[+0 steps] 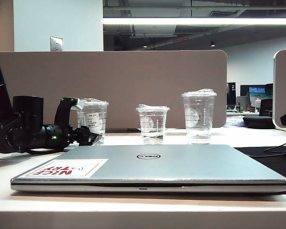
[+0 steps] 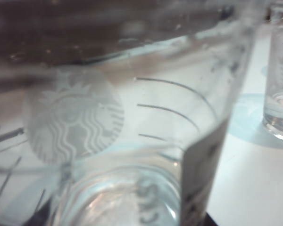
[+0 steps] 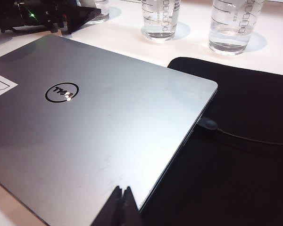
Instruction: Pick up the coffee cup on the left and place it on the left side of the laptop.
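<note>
- Right wrist view only: right gripper (image 3: 122,207) nearest the lens, fingertips pressed together to a point, holding nothing, over the near edge of the laptop (image 3: 108,132).
- Same view alone: black mat (image 3: 236,155) beside the laptop with a thin cable (image 3: 245,136) across it, plugged into the laptop's side. From the exterior view just a dark strip at the right.
- Exterior view: laptop closed and flat on the table (image 1: 133,210), round logo mid-lid, sticker (image 1: 66,168) with red "NICE TRY" letters at its left corner. From the right wrist, only a cut-off corner of that sticker.
- Behind the laptop, left: coffee cup (image 1: 93,119), upright on the table, label outward, with the left gripper (image 1: 80,123) lying level around it, both fingers low on it.
- Cannot tell whether those fingers press the cup or stand just off it.
- Left wrist view: coffee cup (image 2: 132,141) filling the frame and blurred, round emblem and measure lines showing, label edge-on; dark fingertips just in sight at the bottom edge, either side of the cup.
- Farther right in the row: short cup (image 1: 153,124), then tall cup (image 1: 199,117), well apart, tops cut off from the right wrist.
- Farthest: beige partition (image 1: 133,81).
</note>
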